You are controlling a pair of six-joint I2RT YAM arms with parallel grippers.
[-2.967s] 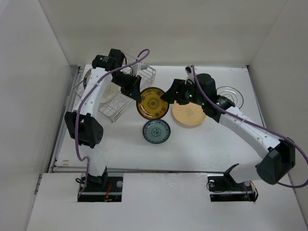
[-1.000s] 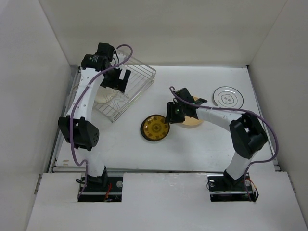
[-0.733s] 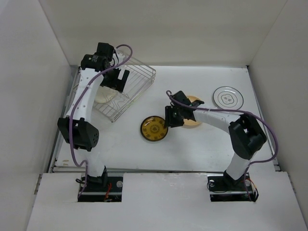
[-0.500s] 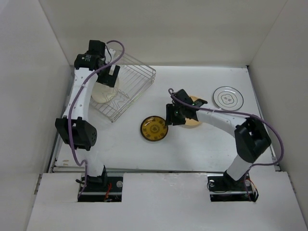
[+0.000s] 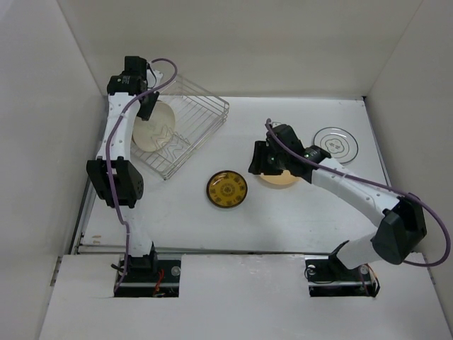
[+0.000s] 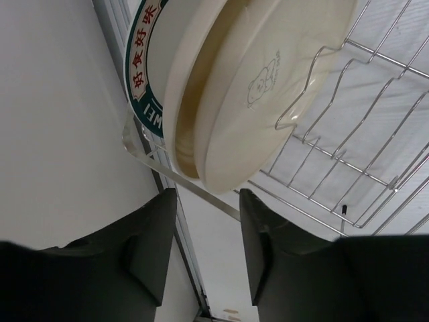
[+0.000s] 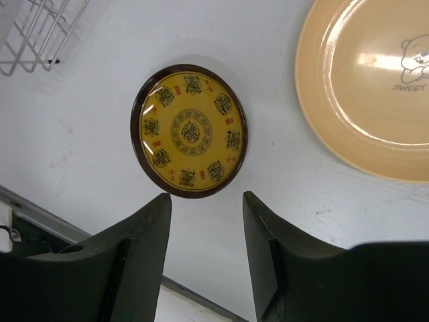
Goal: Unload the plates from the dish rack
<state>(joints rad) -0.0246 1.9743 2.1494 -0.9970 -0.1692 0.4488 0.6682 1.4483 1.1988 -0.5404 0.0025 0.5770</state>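
Three plates already lie flat on the table (image 5: pixel 297 219): the dark plate with gold centre (image 7: pixel 190 130) near the middle, the yellow-orange plate (image 7: pixel 375 94) just beside it, and the white patterned plate (image 5: pixel 336 144) toward the far right corner. The dish rack (image 5: pixel 195 120) in the far left corner is not yet empty. Two cream plates stand on edge in it, and behind them a plate with a teal lettered band (image 6: pixel 142 67) seems to stand too. The left gripper (image 6: pixel 204 194) has its fingers on either side of a cream plate's top rim (whether they pinch it cannot be told). The right gripper (image 7: pixel 206 198) hangs released, holding nothing. By this view, about three plates are left.
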